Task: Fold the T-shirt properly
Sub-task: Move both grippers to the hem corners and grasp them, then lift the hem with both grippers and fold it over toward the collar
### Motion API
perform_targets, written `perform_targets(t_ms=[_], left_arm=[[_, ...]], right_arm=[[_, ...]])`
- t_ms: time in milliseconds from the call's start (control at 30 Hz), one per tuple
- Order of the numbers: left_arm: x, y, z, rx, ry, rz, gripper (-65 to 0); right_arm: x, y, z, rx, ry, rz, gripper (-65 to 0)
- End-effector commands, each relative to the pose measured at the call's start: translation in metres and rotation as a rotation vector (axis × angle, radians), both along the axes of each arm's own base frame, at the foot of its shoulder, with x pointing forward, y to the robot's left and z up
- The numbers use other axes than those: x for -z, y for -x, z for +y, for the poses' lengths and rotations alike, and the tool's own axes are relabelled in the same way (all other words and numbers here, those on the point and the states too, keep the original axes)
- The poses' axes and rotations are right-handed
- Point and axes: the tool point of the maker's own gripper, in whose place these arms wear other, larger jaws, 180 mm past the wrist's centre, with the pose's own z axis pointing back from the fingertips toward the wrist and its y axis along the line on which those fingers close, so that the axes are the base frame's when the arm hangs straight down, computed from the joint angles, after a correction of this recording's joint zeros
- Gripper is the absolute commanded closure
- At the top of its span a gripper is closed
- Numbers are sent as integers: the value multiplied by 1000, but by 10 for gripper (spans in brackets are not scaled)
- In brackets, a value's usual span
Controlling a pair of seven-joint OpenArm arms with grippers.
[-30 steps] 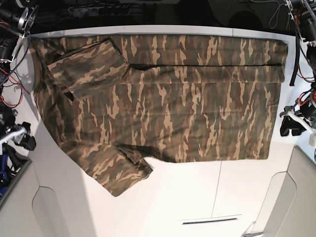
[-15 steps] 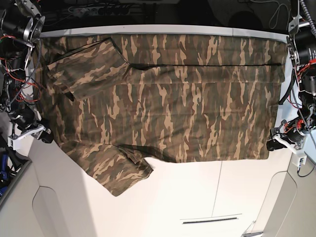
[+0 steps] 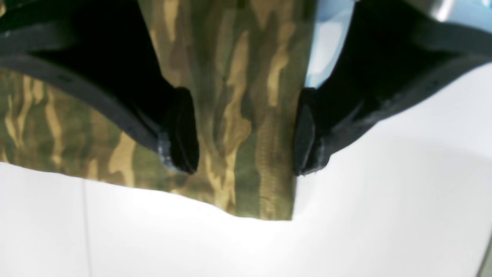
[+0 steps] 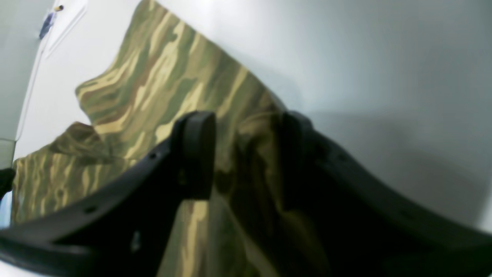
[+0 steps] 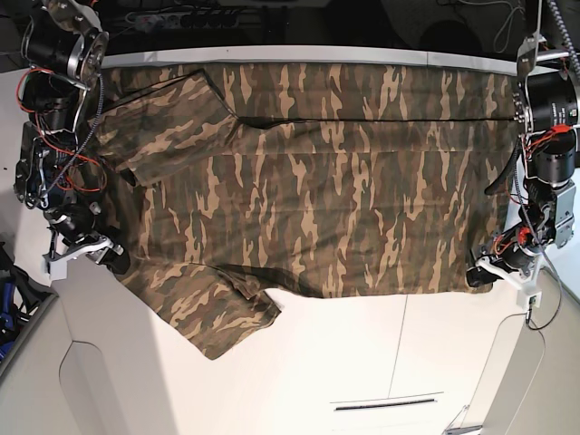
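The camouflage T-shirt [image 5: 317, 199] lies on the white table [image 5: 362, 362] with its far side and far sleeve folded in over the body, collar end at the left and hem at the right. One sleeve [image 5: 217, 313] sticks out toward the near edge. My left gripper [image 5: 483, 274] is at the near hem corner. In the left wrist view it [image 3: 244, 134] is open, with its jaws on either side of that corner of the shirt [image 3: 246, 77]. My right gripper [image 5: 113, 258] is at the shoulder beside the near sleeve. In the right wrist view it [image 4: 244, 154] is open, with shirt cloth [image 4: 173, 77] between its fingers.
Grey panels stand at the near left [image 5: 36, 381] and near right [image 5: 544, 362] corners. A dark slot [image 5: 385, 405] is in the table near the front. A power strip and cables [image 5: 181, 16] lie behind the far edge.
Both arms have come in from the sides and down to the shirt's near edge. The left gripper reached the hem corner, the right gripper the shoulder. The shirt has not moved.
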Motion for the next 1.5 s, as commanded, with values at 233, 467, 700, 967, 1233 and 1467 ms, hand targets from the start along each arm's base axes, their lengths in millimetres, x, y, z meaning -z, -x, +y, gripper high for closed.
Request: perform_targets(t_ms=[233,467,700,967,1233,1467], left_arm=[[-10,-10,-4,12,3,-14,-369],[-11,-10,-4,14,4,-12,-131],[-23,-17,-18,111,32,-46,0],[-45,-11,-13,161,78,-4,0],[-70,-6,-8,200,90,28,0],[-81,10,3,198,164,83,0]], right_arm=[[-8,-7,-2,-11,14,-9,-230],[-8,-7,-2,-11,14,-9,0],[-13,-9,1,-17,-10,-21,0],[-32,-9,3,-81,2,-9,0],[-66,-7,8,-166,-8,-20,0],[-75,2,20,-237,-39,7,0]])
